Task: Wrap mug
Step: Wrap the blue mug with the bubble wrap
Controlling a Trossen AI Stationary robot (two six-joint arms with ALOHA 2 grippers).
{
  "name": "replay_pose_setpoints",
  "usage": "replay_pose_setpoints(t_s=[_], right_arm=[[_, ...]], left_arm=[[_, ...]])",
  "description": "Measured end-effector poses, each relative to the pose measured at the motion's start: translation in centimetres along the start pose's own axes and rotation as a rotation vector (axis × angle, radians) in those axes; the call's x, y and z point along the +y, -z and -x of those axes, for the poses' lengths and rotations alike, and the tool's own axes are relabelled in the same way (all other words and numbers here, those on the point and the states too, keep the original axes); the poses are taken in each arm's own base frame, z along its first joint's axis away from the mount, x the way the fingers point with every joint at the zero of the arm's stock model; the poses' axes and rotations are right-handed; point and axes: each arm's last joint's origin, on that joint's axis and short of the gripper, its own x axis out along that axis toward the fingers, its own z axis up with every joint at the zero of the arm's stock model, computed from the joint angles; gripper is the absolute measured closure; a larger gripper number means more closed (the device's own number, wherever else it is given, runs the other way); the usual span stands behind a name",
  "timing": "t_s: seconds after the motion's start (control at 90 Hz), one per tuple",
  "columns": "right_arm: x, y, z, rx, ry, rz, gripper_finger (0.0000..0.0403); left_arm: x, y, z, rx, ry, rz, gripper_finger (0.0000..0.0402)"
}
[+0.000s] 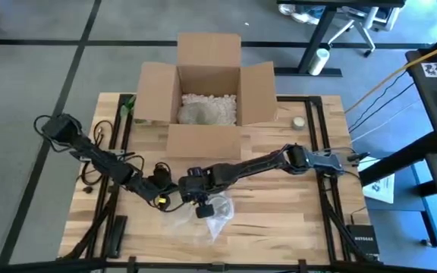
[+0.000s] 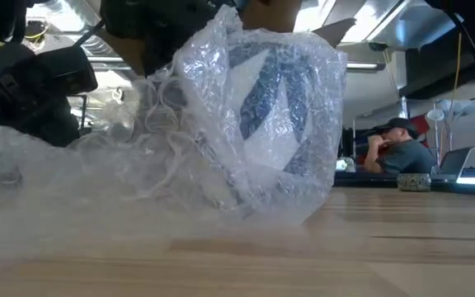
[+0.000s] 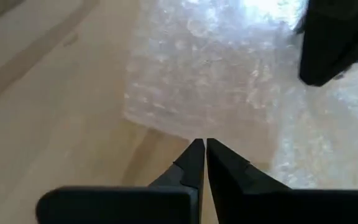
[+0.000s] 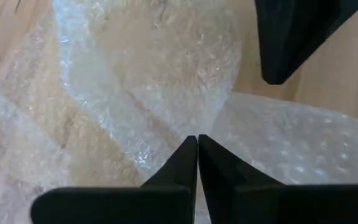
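Observation:
The mug (image 2: 266,103), blue and white, stands near the table's front middle, wrapped in clear bubble wrap (image 2: 221,148). From above the wrap shows as a crumpled heap (image 1: 217,212). A flat part of the sheet (image 3: 210,81) spreads over the wood toward the left. My right gripper (image 1: 203,206) is shut just left of the mug, its tips (image 4: 197,140) in the wrap's folds. My left gripper (image 1: 161,199) is shut low over the table, its tips (image 3: 202,144) at the flat sheet's edge. My left gripper's shut fingertips (image 3: 194,152) meet the near edge of the flat sheet (image 3: 185,132), coming in low from the table's left; whether they pinch it or only touch it, I cannot tell. My right gripper rests its shut fingertips at the wrap's folds, coming from above; creases run out from the tips. The wrap rises bunched beside the mug (image 2: 167,91), and the mug's base stays on the table.
An open cardboard box (image 1: 207,98) with pale filling stands at the far middle. A small white round thing (image 1: 299,121) lies right of it. Cables (image 1: 97,163) trail along the left. A black object (image 1: 363,241) sits at the front right. A person (image 2: 402,148) sits beyond the table.

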Motion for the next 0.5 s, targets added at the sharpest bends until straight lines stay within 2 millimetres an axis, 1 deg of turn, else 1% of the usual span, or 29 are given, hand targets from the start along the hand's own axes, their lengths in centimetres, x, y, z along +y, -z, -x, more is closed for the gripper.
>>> replay_pose_setpoints(t_s=[0.122, 0.211, 0.367, 0.5], right_arm=[[0.0, -0.1, 0.1, 0.001, -0.001, 0.0, 0.0403], [0.0, -0.6, 0.6, -0.02, 0.0, 0.002, 0.0403], [0.0, -2.4, 2.7, -0.093, 0.005, 0.01, 0.0403], [0.0, -3.2, 4.3, -0.112, 0.028, 0.023, 0.0403]], left_arm=[[-0.3, 0.1, 0.0, 0.068, 0.08, 0.037, 0.0402], [-0.7, 0.1, 0.1, 0.071, 0.13, 0.055, 0.0402], [-1.5, -0.2, 0.3, 0.04, 0.205, 0.055, 0.0402], [-1.9, -0.4, 0.5, 0.009, 0.248, 0.05, 0.0402]])
